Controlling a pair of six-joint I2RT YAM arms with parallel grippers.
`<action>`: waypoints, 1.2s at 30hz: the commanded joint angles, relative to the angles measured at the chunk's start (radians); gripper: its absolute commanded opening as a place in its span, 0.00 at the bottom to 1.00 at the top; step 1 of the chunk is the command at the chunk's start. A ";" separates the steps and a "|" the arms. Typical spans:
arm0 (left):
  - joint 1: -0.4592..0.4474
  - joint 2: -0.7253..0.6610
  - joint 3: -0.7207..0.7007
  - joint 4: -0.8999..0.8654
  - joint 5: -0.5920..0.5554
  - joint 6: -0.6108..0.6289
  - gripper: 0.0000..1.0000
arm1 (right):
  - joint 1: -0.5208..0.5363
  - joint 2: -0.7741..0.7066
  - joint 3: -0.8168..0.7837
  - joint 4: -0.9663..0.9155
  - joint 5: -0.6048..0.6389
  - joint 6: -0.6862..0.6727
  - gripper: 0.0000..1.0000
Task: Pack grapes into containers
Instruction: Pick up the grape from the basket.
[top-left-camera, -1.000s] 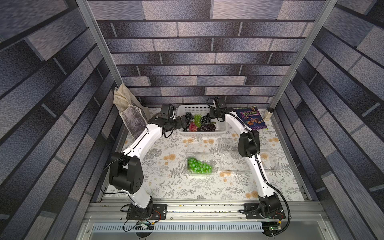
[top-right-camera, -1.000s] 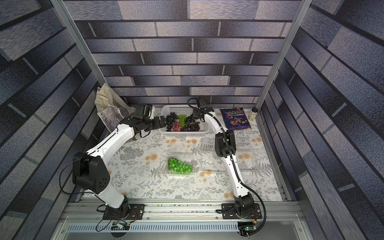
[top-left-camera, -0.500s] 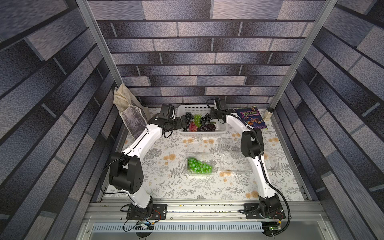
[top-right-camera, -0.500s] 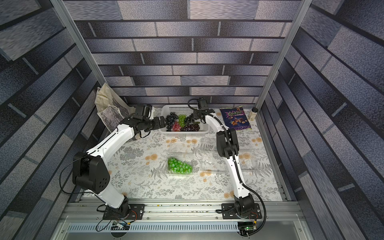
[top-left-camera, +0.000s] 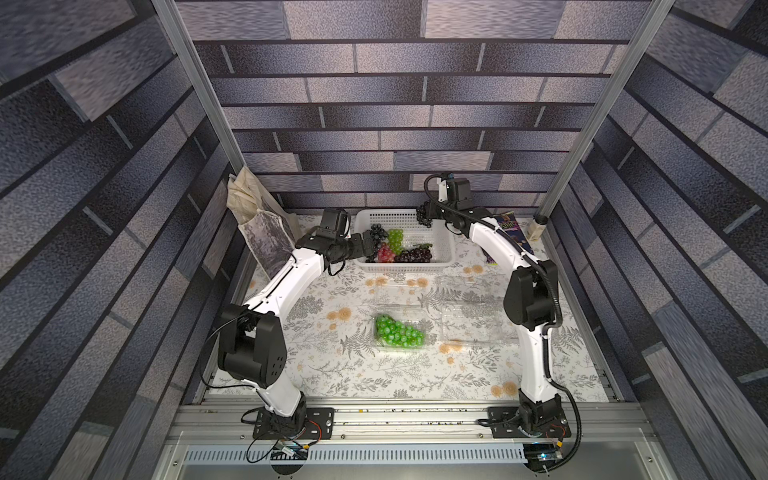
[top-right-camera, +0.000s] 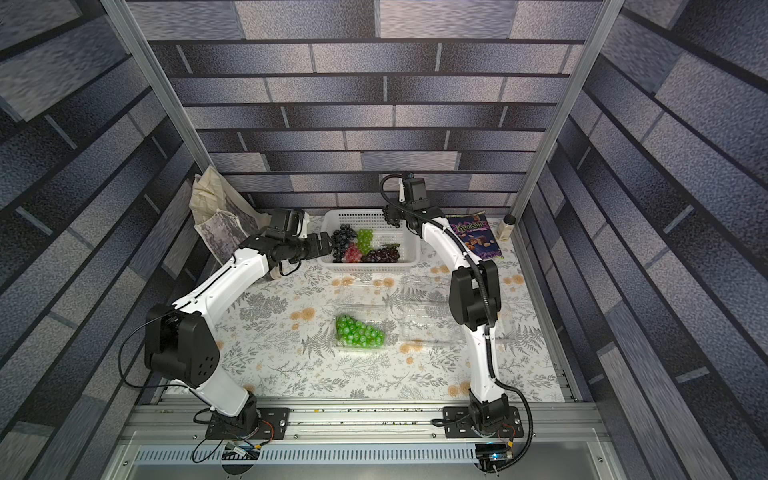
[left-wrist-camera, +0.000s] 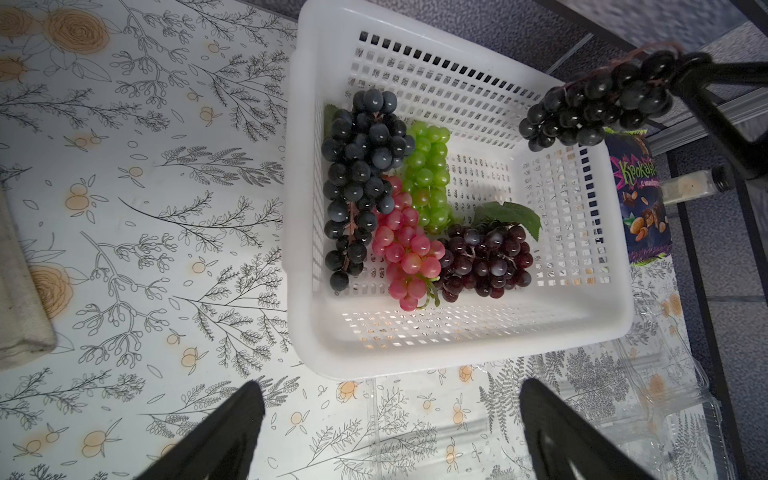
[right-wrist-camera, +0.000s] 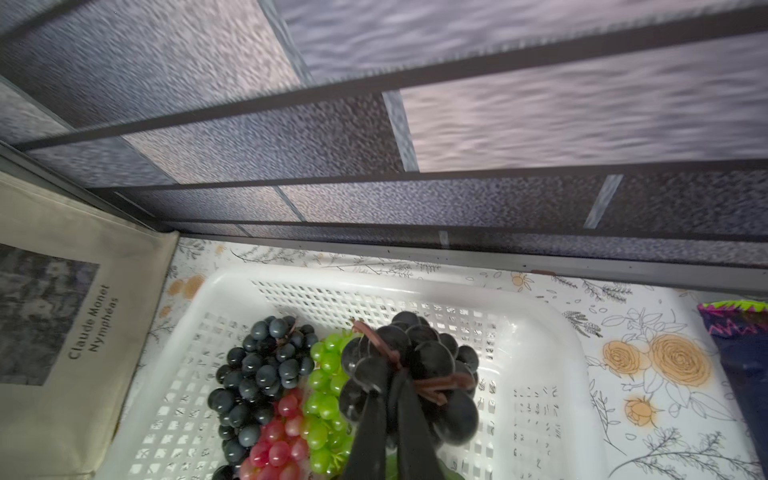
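A white basket (top-left-camera: 405, 268) at the back holds several grapes: a black bunch (left-wrist-camera: 361, 166), a green one (left-wrist-camera: 430, 174), a red one (left-wrist-camera: 405, 249) and a dark purple one (left-wrist-camera: 486, 257). My right gripper (right-wrist-camera: 392, 380) is shut on the brown stem of another black bunch (right-wrist-camera: 419, 357), which hangs over the basket's far right corner (top-left-camera: 424, 216). My left gripper (left-wrist-camera: 388, 388) stands open and empty just outside the basket's left side (top-left-camera: 368, 245). Mid-table, one clear container (top-left-camera: 399, 309) holds green grapes (top-left-camera: 399, 332). An empty container (top-left-camera: 469, 324) lies to its right.
A cloth tote bag (top-left-camera: 262, 232) leans in the back left corner. A purple snack bag (top-left-camera: 509, 226) and a small bottle (top-left-camera: 536, 228) sit right of the basket. The back wall rises close behind the right gripper.
My right gripper's jaws have closed on the black bunch's stem, and that arm's elbow has swung to the right. The left arm has not moved.
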 joint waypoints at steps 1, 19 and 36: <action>-0.015 -0.063 -0.001 -0.008 -0.001 -0.016 0.98 | 0.013 -0.083 -0.050 0.033 -0.039 -0.011 0.00; -0.050 -0.240 -0.087 -0.085 -0.063 -0.066 0.98 | 0.179 -0.603 -0.460 -0.043 -0.020 -0.131 0.00; -0.124 -0.495 -0.299 -0.086 -0.141 -0.107 0.99 | 0.400 -0.971 -0.904 -0.097 0.050 -0.066 0.00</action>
